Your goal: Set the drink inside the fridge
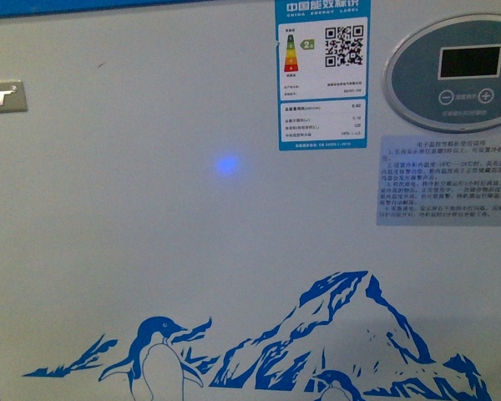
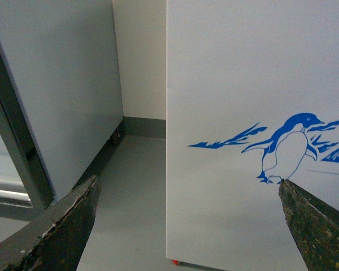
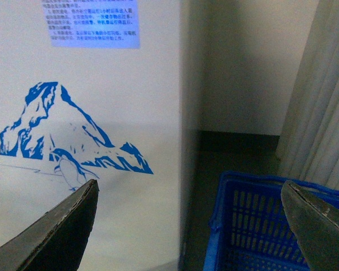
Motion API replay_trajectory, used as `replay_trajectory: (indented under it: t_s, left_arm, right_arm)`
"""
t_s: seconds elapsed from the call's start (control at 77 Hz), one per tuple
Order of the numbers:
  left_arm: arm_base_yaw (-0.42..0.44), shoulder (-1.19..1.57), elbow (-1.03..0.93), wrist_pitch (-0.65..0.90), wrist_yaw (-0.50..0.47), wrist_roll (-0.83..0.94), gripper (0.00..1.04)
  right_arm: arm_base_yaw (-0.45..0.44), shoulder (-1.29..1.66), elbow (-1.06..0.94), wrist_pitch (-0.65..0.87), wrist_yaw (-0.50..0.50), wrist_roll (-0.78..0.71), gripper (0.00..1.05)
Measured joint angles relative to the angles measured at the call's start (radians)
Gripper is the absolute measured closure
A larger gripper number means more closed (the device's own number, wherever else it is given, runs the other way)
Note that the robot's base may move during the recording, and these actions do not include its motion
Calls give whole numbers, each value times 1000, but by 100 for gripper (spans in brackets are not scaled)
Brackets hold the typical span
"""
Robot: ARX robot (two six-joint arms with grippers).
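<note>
The fridge [image 1: 150,251] fills my front view: its white front wall with the penguin-and-mountain decal [image 1: 234,351]. It is so close that the lid and the baskets inside are out of frame above. On the left wrist view the tall grey cabinet [image 2: 62,84] stands beside the fridge's corner, with a strip of bare floor between them. On the right wrist view a pale curtain [image 3: 322,84] hangs past the fridge's other corner, and a blue plastic basket [image 3: 260,226] sits on the floor near it. The round control panel [image 1: 468,71] and the energy label [image 1: 323,75] sit high on the front.

The left gripper [image 2: 187,182] is spread wide and empty, as is the right gripper [image 3: 189,183]. The drink shows in no view, and I cannot see the bottom of the basket. I judge the step to be finding the bottle. I would tilt the right wrist over the basket first, keeping both arms clear of the fridge wall.
</note>
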Motion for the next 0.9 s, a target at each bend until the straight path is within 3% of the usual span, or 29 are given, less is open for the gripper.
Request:
replay_trajectory:
  t_s: [0.052,0.143,0.182,0.364,0.481,0.662,0.896]
  left_arm:
    - [0,0,0,0,0,0,8]
    - [0,0,0,0,0,0,8]
    - [0,0,0,0,0,0,8]
    - [0,0,0,0,0,0,8]
    - [0,0,0,0,0,0,8]
    - [0,0,0,0,0,0,8]
    - [0,0,0,0,0,0,8]
  right_arm:
    - [2,6,2,-6,16,8,8]
    - [-13,228,109,-222,247,141,8]
    - [-57,339,127,-211,275,196,8]
    - [-317,1036,192,186,244,394,8]
    - [-389,1474,304,392,262,540,8]
    - [-395,1941,513,442,331,749,8]
    - [-341,2271,794,396,422,911,8]
